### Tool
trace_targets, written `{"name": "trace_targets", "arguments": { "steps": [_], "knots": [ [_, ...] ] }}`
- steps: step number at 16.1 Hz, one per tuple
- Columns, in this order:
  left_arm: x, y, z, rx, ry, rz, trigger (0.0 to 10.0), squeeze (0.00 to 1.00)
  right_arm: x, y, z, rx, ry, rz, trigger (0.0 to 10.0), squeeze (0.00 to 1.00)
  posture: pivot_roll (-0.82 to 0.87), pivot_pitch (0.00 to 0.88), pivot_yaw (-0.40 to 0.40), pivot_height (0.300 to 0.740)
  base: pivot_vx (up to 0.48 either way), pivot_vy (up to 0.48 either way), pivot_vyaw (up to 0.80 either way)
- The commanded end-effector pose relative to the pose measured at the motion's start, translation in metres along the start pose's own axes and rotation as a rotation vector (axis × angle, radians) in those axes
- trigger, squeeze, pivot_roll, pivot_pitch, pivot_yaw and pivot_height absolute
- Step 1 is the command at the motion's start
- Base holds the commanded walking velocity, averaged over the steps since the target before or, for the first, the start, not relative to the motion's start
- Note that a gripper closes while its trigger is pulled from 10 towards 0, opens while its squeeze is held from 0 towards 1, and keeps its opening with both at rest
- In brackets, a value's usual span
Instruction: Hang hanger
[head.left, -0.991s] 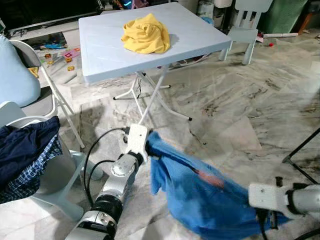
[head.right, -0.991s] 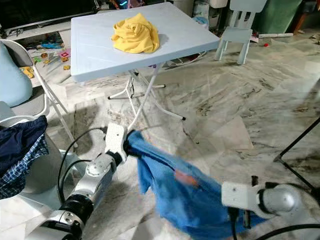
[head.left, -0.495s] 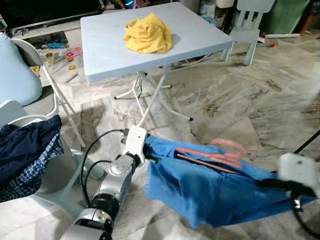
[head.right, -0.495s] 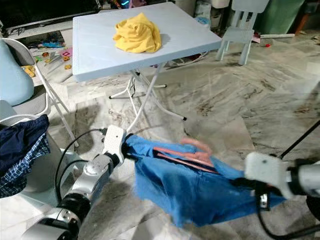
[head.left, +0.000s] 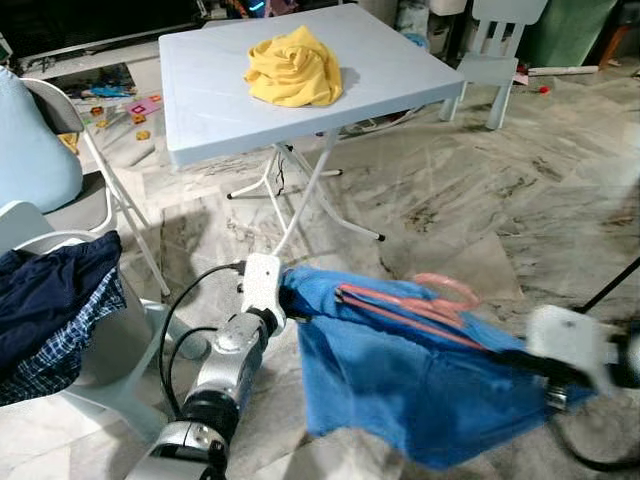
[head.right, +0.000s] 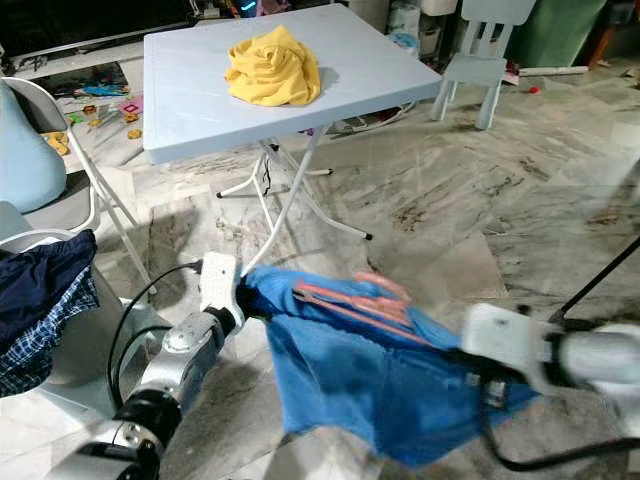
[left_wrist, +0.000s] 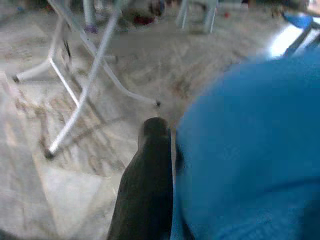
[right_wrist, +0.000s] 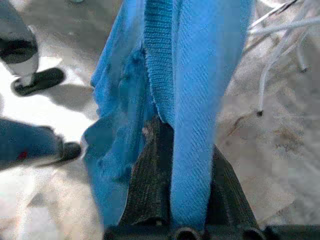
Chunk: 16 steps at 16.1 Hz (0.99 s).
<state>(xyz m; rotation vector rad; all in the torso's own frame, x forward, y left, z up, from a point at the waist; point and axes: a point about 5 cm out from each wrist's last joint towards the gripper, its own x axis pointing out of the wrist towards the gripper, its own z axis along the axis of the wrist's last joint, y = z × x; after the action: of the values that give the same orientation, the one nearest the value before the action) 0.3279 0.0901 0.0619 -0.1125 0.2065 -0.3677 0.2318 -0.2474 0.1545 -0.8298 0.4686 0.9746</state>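
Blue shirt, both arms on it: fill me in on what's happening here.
The robot holds a blue shirt stretched between its two arms above the marble floor. The left end effector grips one end, the right end effector is clamped on a fold at the other. A pink hanger lies along the shirt's top edge, partly inside it. Nothing is hung yet. A yellow cloth sits on the table beyond.

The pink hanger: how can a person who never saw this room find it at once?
Look below the light blue folding table, where both grippers stretch a blue garment above the marble floor. The pink hanger lies along its top edge, the one thin pink thing on the blue cloth.
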Motion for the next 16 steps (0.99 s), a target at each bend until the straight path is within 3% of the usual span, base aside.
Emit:
{"name": "trace_targets", "arguments": {
  "steps": [1, 2, 5, 9, 10, 11, 13, 14, 16],
  "knots": [
    [0.004, -0.009, 0.019, 0.030, -0.108, -0.009, 10.0, 1.00, 0.012, 0.004, 0.009, -0.053, -0.032, -0.003, 10.0, 0.00, -0.16, 0.081, 0.061, 0.740, 0.000, 0.000, 0.00],
    [0.005, -0.008, 0.026, 0.015, -0.150, 0.018, 10.0, 1.00, 0.019, 0.004, 0.008, -0.051, -0.026, -0.028, 10.0, 0.00, -0.16, 0.081, 0.061, 0.740, 0.000, 0.000, 0.00],
    [0.006, 0.006, 0.045, 0.099, -0.225, 0.148, 10.0, 1.00, 0.037, 0.012, 0.001, -0.034, 0.001, -0.042, 10.0, 0.00, -0.15, 0.079, 0.061, 0.740, 0.000, 0.000, 0.00],
    [0.002, 0.015, 0.054, 0.285, -0.275, 0.241, 10.0, 1.00, 0.044, 0.005, -0.008, -0.050, 0.066, -0.109, 10.0, 0.00, -0.15, 0.079, 0.057, 0.740, 0.000, 0.000, 0.00],
    [0.002, 0.012, 0.049, 0.249, -0.261, 0.213, 10.0, 1.00, 0.047, 0.001, -0.007, -0.043, 0.065, -0.140, 10.0, 0.00, -0.15, 0.079, 0.057, 0.740, 0.000, 0.000, 0.00],
    [0.001, 0.013, 0.046, 0.265, -0.246, 0.229, 10.0, 1.00, 0.050, 0.000, -0.007, -0.029, 0.061, -0.157, 10.0, 0.00, -0.15, 0.079, 0.056, 0.740, 0.000, 0.000, 0.00],
    [0.001, 0.009, 0.049, 0.365, -0.274, 0.239, 10.0, 1.00, 0.053, -0.002, -0.009, -0.022, 0.082, -0.181, 10.0, 0.00, -0.15, 0.079, 0.053, 0.740, 0.000, 0.000, 0.00],
    [0.001, 0.002, 0.054, 0.397, -0.307, 0.224, 10.0, 1.00, 0.055, -0.005, -0.010, -0.019, 0.097, -0.206, 10.0, 0.00, -0.15, 0.080, 0.052, 0.740, 0.000, 0.000, 0.00],
    [0.003, -0.017, 0.060, 0.360, -0.364, 0.115, 10.0, 1.00, 0.060, -0.009, -0.007, -0.018, 0.107, -0.239, 10.0, 0.00, -0.15, 0.079, 0.049, 0.740, 0.000, 0.000, 0.00]
  ]
}}
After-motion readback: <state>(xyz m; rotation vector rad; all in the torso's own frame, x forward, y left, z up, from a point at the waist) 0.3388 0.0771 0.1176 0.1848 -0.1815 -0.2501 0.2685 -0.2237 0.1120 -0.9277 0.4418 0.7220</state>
